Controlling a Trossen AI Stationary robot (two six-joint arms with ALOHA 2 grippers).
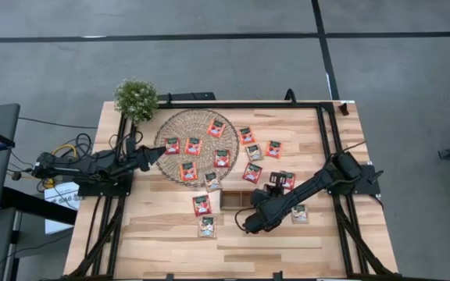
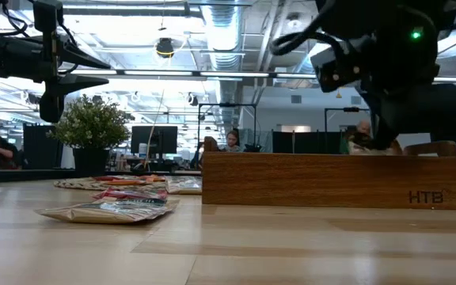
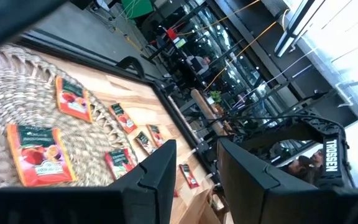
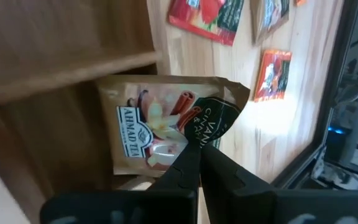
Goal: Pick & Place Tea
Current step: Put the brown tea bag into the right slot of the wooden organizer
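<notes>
Closest to the lens in the right wrist view, we see the right gripper (image 4: 199, 149) pinched fully shut on the corner of a pale tea sachet (image 4: 166, 121), which hangs over a compartment of the wooden tray (image 4: 55, 74). In the high view this gripper (image 1: 250, 224) sits at lower centre of the frame, over the tray (image 1: 237, 199). We judge the hold to be thin: only one dark corner is clamped, so the sachet could swivel or slip out if the arm jerks, and its free edge could catch on the divider or wall and land half outside the compartment. The sachet is nearly square, so it has no real long axis; its printed lettering runs sideways in the wrist frame, with the held corner toward the frame's lower right and the flat face turned to the camera. Farther up and left in the high view, red sachets (image 1: 201, 204) lie on the table (image 1: 326, 242) and across the woven mat (image 1: 180, 125). Farthest left, the left gripper (image 1: 161, 153) waits at the mat's edge, its fingers (image 3: 160, 171) apart and holding nothing, beside the potted plant (image 1: 136, 97).
</notes>
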